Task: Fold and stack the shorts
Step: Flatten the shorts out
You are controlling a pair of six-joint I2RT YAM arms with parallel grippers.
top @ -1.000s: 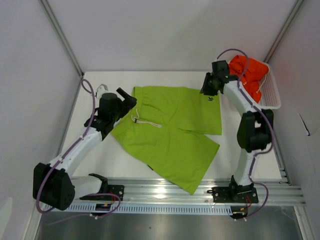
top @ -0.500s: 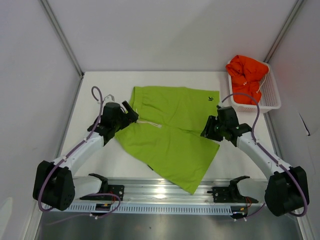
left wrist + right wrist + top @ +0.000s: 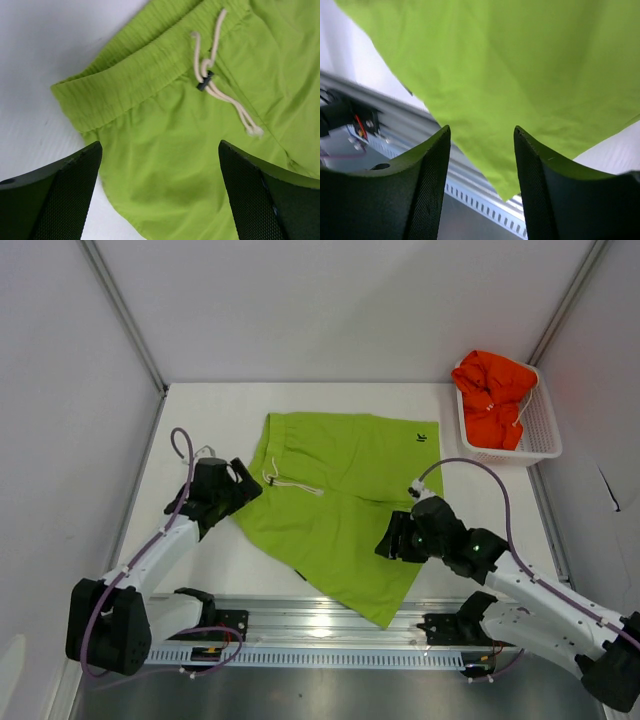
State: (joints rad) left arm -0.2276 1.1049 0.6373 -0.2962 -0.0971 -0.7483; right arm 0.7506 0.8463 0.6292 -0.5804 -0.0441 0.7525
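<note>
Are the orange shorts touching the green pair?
Apart. The top view shows the orange shorts bunched in the basket, with bare table between it and the green shorts.

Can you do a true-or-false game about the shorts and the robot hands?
1. The green shorts lie spread out on the table. True.
2. The orange shorts lie on top of the green ones. False: they are bunched up in the basket.
3. The left gripper is open above the waistband. True.
4. The right gripper holds the orange shorts. False: it is open, holds nothing and is over a green leg.
5. The drawstring is black. False: it is whitish.
</note>
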